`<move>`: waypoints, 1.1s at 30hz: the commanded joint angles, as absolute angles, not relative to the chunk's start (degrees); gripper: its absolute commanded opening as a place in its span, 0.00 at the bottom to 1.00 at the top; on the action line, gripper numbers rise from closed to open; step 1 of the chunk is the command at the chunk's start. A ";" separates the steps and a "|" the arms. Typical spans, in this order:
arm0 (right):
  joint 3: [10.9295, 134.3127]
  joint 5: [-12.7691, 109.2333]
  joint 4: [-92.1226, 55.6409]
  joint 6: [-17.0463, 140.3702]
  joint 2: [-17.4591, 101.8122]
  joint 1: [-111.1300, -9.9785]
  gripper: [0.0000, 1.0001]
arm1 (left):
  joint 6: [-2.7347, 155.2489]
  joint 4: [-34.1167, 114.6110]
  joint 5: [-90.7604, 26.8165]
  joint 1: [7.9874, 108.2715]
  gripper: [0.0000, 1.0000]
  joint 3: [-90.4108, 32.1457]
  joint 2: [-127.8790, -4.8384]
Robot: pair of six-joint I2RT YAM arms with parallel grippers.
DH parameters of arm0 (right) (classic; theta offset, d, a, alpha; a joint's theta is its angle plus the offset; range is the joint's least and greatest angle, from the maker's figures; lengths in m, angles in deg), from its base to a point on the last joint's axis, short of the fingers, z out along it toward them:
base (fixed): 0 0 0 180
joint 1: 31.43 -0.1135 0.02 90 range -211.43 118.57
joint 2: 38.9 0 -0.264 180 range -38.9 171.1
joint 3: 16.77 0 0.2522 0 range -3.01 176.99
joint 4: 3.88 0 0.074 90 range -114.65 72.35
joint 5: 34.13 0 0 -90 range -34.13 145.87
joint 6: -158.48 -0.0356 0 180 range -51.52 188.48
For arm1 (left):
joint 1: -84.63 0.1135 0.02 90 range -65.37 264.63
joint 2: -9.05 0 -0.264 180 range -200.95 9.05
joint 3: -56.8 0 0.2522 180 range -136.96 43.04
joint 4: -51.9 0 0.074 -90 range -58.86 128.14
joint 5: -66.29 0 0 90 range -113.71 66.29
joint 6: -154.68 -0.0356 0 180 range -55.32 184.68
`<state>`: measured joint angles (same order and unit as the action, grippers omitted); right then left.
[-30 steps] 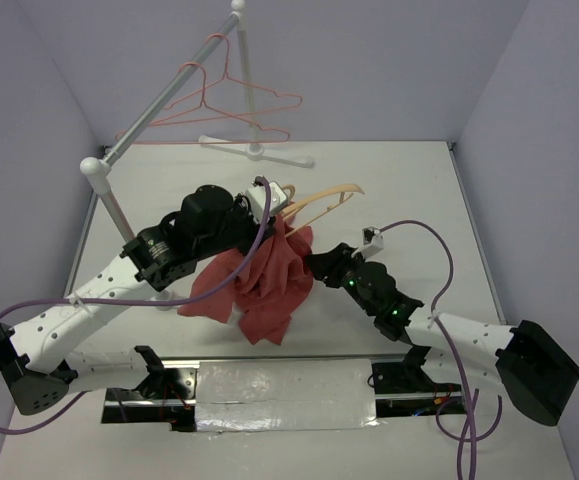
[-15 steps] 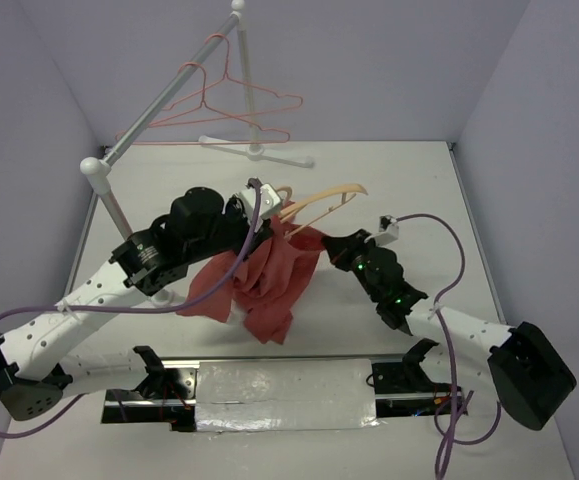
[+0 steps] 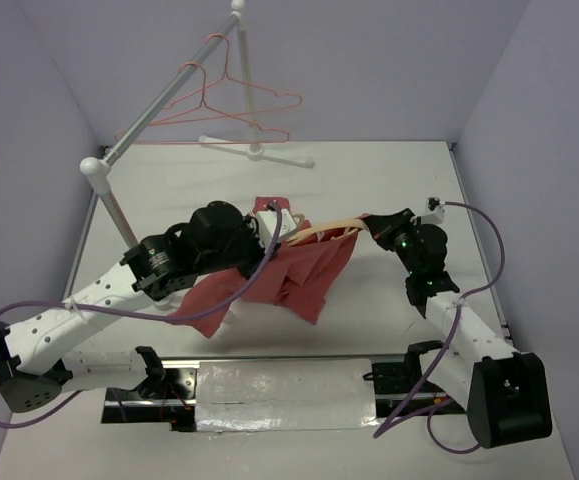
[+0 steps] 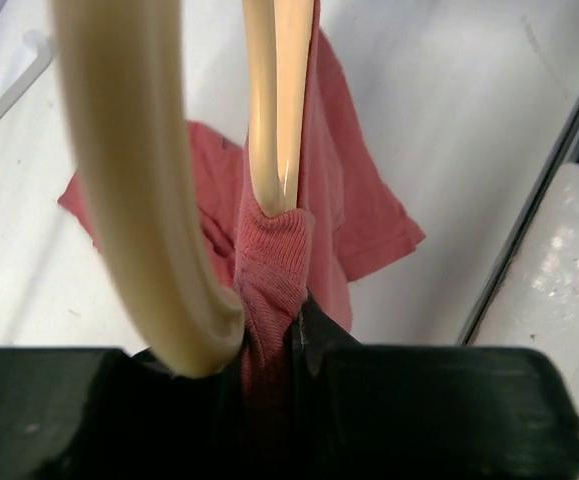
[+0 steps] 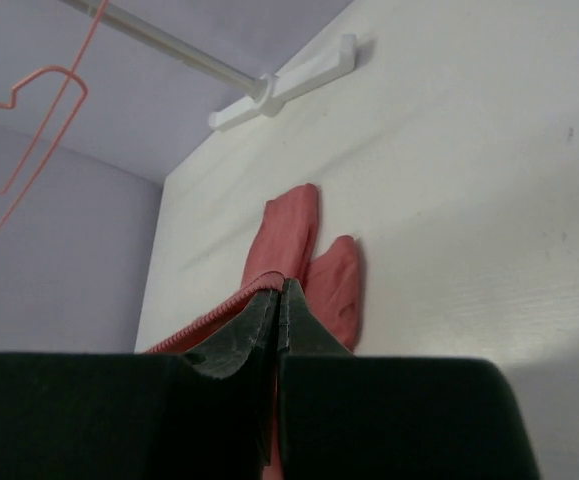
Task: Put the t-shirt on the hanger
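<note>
Since half a second earlier, your right arm had swung out toward the right side of the table [image 3: 399, 180], and the t-shirt [image 3: 304, 275] that had hung in a bunch was pulled wide between the two grippers. Nearest the camera, both arm bases sat at the table's front edge, and each arm reached inward to the middle. Your left gripper [image 3: 272, 228] had its fingers [image 4: 389, 400] pressed together on the shirt's ribbed collar, with the foot of the hanger's rounded hook jammed against that same grip. In the left wrist view, one arm of the pale beige hanger [image 4: 274, 100] ran up out of the collar opening, so the collar sat around it, while red cloth dropped below to the table. Your right gripper [image 3: 374, 228] was closed tight, pinching a red edge of the shirt just beside the hanger's far end. The hanger [image 3: 331, 228] lay roughly level between the grippers, and the cloth sagged beneath it, lower on the left. Well behind, at the far edge, stood a white rack [image 3: 169, 95] with thin pink wire hangers [image 3: 231, 110] on its rail.
</note>
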<state>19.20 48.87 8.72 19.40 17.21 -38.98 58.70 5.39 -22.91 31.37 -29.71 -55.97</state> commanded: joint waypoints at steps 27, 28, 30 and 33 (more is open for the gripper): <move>46.20 29.80 -29.85 54.56 1.08 -51.81 0.02 | 54.31 15.72 -37.40 30.22 0.00 -29.31 -63.38; 46.21 28.73 -31.25 55.72 0.91 -52.08 0.05 | 54.13 16.51 -39.16 30.49 0.00 -28.69 -63.03; 44.55 26.97 -31.62 57.92 -0.58 -52.78 0.19 | 54.39 21.33 -44.52 30.93 0.00 -25.54 -62.76; 41.03 22.57 -28.55 61.35 -3.91 -52.87 0.52 | 53.87 24.17 -54.19 31.89 0.00 -23.50 -64.50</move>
<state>42.90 28.32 -28.69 55.02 -1.26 -52.36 55.57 15.95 -40.38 31.40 -24.36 -64.67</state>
